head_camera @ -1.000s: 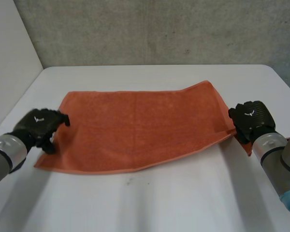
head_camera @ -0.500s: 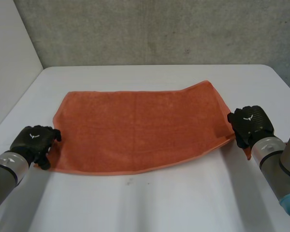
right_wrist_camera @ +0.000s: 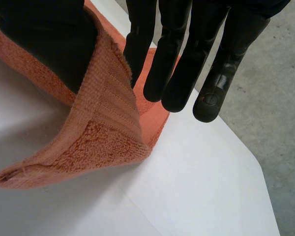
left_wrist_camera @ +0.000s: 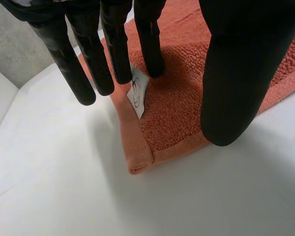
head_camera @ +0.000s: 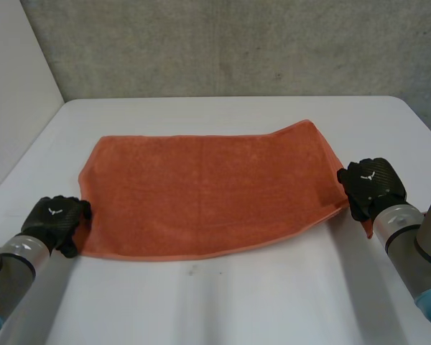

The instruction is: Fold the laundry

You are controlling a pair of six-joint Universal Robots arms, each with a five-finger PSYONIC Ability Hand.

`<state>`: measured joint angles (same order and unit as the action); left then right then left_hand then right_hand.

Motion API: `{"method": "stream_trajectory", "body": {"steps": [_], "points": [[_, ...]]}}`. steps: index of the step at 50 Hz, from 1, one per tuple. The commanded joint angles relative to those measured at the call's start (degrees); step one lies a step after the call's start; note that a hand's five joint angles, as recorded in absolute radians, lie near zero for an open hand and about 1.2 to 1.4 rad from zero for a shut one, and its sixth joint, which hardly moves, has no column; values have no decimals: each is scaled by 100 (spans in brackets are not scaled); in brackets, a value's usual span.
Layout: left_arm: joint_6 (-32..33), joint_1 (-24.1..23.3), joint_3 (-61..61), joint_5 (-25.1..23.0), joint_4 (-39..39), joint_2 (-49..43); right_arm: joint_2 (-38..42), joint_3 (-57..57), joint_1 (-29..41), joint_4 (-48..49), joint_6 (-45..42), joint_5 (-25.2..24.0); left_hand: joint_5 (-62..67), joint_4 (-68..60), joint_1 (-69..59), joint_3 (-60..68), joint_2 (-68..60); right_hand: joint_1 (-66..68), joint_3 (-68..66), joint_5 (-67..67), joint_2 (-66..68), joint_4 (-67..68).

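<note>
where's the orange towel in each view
Head view: the towel lies spread flat across the middle of the table.
Left wrist view: its corner lies under the left hand.
Right wrist view: its raised corner is pinched in the right hand.
Shared landmark: the white table.

White table (head_camera: pixel 237 302), grey concrete wall (head_camera: pixel 237 43) behind

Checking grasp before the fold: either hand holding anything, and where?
Right hand pinches the orange towel at its near right corner. Left hand open over the near left corner, holding nothing.
</note>
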<state>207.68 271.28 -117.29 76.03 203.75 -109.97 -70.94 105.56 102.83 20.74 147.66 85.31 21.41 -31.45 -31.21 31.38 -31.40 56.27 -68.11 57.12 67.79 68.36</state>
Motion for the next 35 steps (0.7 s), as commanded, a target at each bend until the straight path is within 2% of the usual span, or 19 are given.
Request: {"method": "stream_trajectory", "body": {"steps": [1,24,35], "points": [[0,4,-13,-1,182,-78,1,0,9,0,0,-24,437,-433,-458,441,-438,2373,-1189,1288,1221,1164],[0,4,154,-1,586,-280,27,44,45,-9,0,-15,908,-904,-929,912,-909,2373,-1189,1288,1221,1164],[0,4,286,8,578,-464,36,53,45,-9,0,-15,1664,-1660,-1685,1668,-1665,2373,-1189,1288,1221,1164]]}}
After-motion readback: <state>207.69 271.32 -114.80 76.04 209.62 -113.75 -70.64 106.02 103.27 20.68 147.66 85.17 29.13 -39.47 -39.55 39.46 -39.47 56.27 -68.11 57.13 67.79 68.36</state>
